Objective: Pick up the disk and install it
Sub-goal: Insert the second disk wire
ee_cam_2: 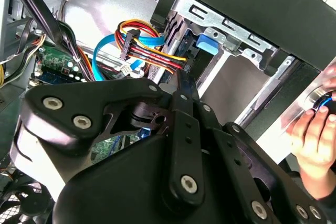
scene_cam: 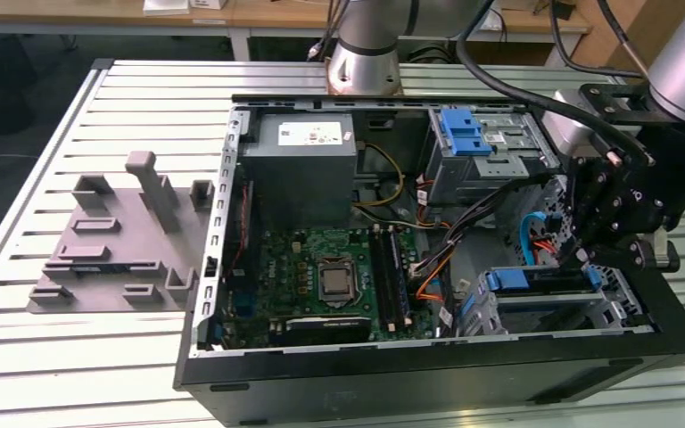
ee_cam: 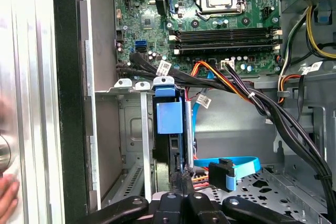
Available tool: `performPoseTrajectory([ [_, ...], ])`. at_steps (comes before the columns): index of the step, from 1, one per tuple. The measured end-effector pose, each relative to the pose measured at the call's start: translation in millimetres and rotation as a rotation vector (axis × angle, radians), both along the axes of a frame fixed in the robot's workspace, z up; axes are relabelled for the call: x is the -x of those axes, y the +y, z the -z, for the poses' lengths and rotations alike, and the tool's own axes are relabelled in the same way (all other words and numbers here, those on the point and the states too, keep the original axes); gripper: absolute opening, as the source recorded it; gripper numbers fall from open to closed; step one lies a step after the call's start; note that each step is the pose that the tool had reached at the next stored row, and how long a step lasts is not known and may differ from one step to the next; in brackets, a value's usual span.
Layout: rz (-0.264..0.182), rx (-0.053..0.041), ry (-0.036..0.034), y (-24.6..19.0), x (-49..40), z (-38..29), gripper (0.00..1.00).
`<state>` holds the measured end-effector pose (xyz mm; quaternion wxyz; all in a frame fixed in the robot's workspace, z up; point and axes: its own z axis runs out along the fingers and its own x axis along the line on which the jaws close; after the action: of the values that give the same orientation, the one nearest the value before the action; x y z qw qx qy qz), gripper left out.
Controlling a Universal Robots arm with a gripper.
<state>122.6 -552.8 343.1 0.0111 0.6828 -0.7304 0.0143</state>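
Inside the drive bay (ee_cam: 126,129), the jaws pinch the disk (ee_cam: 169,119), its label hidden edge-on.

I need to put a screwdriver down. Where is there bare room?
The slatted metal table is bare in front of the grey slotted plastic stand and behind it. The open black computer case is crowded with cables.
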Motion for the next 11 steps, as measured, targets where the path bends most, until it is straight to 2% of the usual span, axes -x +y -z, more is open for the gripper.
performPoseTrajectory([
  [3,0.000,0.0000,-0.0004,0.0,0.6,-0.1,0.11],
  [7,0.000,0.0001,-0.0036,-0.1,6.4,-0.3,0.11],
  [11,0.000,-0.0001,-0.0037,0.0,7.2,-6.2,0.11],
])
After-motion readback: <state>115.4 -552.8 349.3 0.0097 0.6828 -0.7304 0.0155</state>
